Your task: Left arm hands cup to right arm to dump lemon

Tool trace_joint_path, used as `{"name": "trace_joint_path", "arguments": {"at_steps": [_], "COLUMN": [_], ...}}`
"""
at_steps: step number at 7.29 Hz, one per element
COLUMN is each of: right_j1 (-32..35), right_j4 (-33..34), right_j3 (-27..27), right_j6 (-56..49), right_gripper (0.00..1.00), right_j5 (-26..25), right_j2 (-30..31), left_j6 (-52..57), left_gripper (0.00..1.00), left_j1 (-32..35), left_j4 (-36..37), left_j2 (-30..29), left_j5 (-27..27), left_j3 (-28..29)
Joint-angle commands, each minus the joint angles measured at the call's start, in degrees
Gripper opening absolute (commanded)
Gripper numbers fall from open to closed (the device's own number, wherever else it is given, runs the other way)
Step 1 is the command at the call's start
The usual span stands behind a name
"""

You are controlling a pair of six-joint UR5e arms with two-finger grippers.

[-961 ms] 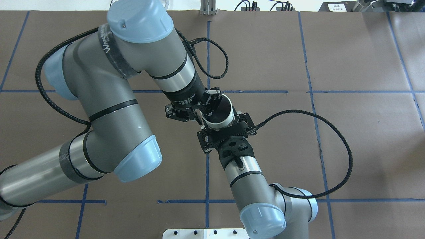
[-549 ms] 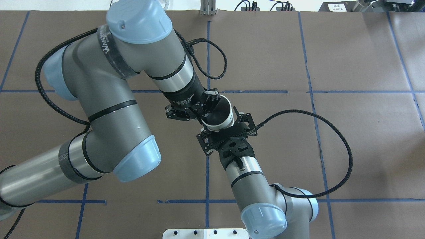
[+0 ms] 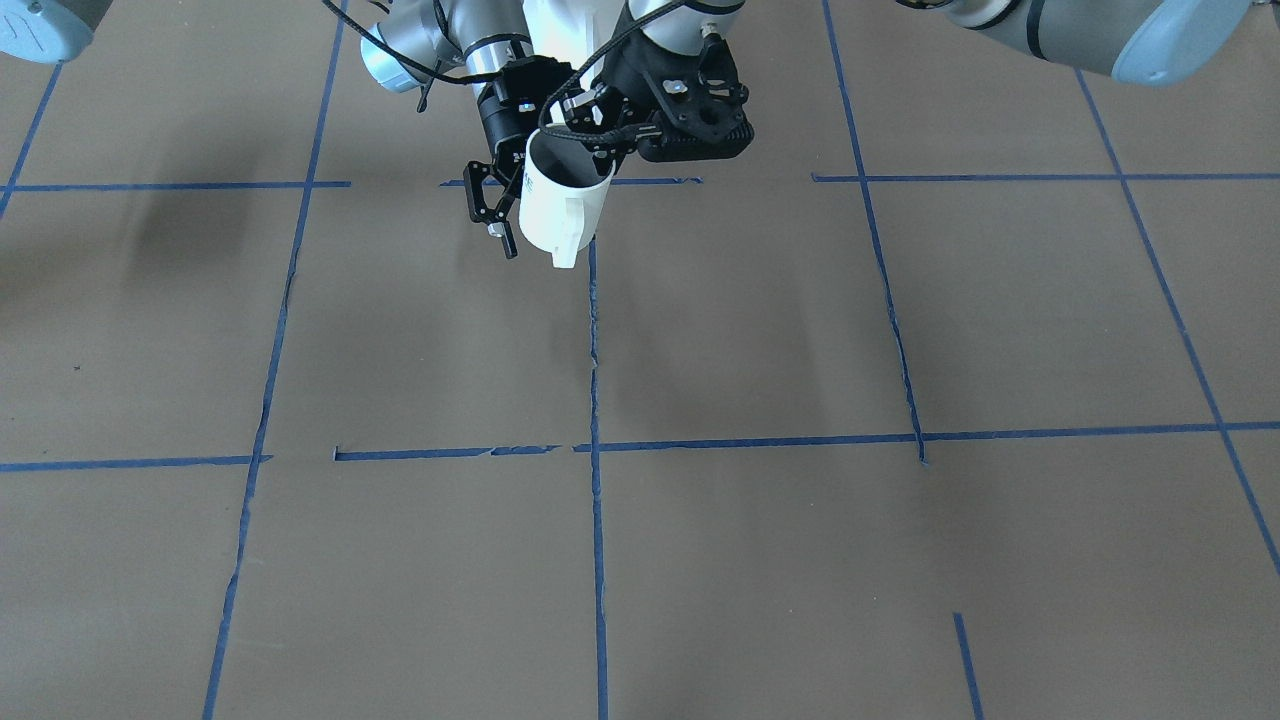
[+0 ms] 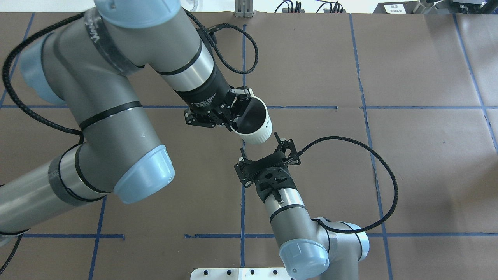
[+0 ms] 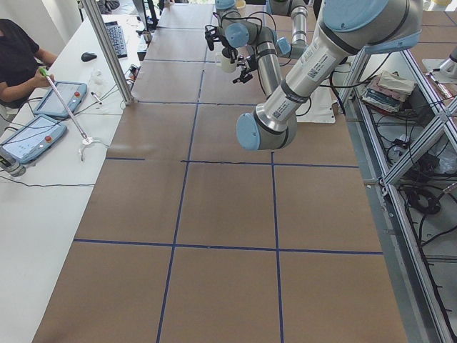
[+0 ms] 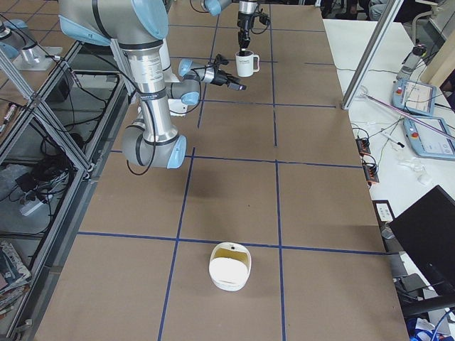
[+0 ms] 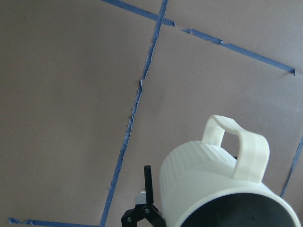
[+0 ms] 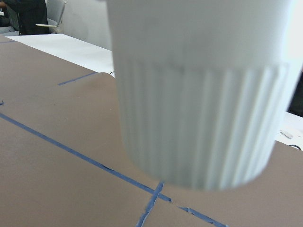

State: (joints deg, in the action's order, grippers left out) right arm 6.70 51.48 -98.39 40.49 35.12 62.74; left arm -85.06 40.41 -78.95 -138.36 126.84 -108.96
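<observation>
The white ribbed cup [image 4: 255, 131] hangs upright in the air, held by its rim in my left gripper [image 4: 238, 112], which is shut on it from above. Its dark inside faces up and the lemon is hidden. The cup fills the right wrist view [image 8: 199, 118] and shows with its handle in the left wrist view [image 7: 208, 175]. My right gripper [image 4: 263, 149] is open and level, just short of the cup, touching nothing. In the front view the cup [image 3: 555, 205] hangs under the left gripper [image 3: 572, 130], with one of the right gripper's fingers [image 3: 492, 215] beside it.
The brown table [image 4: 408, 155] has blue tape lines. A white bowl-like container [image 6: 229, 266] stands far off toward the table's end on my right. Operators' tablets [image 5: 61, 100] lie on a side bench. Black cables loop off both wrists.
The left arm has moved up and away with the cup, out from between the right gripper's fingers. The right gripper has drawn back a little and stands free of the cup.
</observation>
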Motion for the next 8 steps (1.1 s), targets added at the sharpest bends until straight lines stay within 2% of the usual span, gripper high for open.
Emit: {"name": "trace_joint_path", "arguments": {"at_steps": [1, 3, 4, 5, 6, 7, 8], "right_j1": [1.11, 4.44, 7.16, 12.15, 18.72, 27.23, 36.01], "right_j4": [-0.15, -0.07, -0.07, -0.07, 0.11, 0.20, 0.55], "right_j3": [-1.70, -9.58, -13.19, -17.32, -20.58, -22.35, -22.19], "right_j6": [0.11, 0.47, 0.64, 0.82, 0.82, 0.82, 0.73], "right_gripper": [1.00, 1.00, 1.00, 1.00, 1.00, 1.00, 1.00], "right_j5": [4.22, 10.47, 15.20, 24.64, 36.74, 50.00, 62.93], "right_j2": [0.10, 7.79, 11.75, 16.14, 20.62, 24.41, 25.93], "left_j6": [1.55, 11.44, 18.20, 27.05, 34.28, 38.70, 42.14], "left_gripper": [0.00, 0.00, 0.00, 0.00, 0.00, 0.00, 0.00], "left_j1": [3.18, 5.02, 5.81, 7.12, 10.88, 11.26, 13.53], "left_j4": [0.02, 0.02, -0.33, -0.77, -0.86, -2.69, -8.88], "left_j2": [6.65, 17.02, 23.68, 32.62, 37.93, 44.43, 49.80], "left_j5": [0.25, 0.16, 0.16, -0.27, 0.07, -0.19, -0.10], "left_j3": [-6.58, -12.66, -15.47, -18.54, -18.83, -18.92, -18.05]}}
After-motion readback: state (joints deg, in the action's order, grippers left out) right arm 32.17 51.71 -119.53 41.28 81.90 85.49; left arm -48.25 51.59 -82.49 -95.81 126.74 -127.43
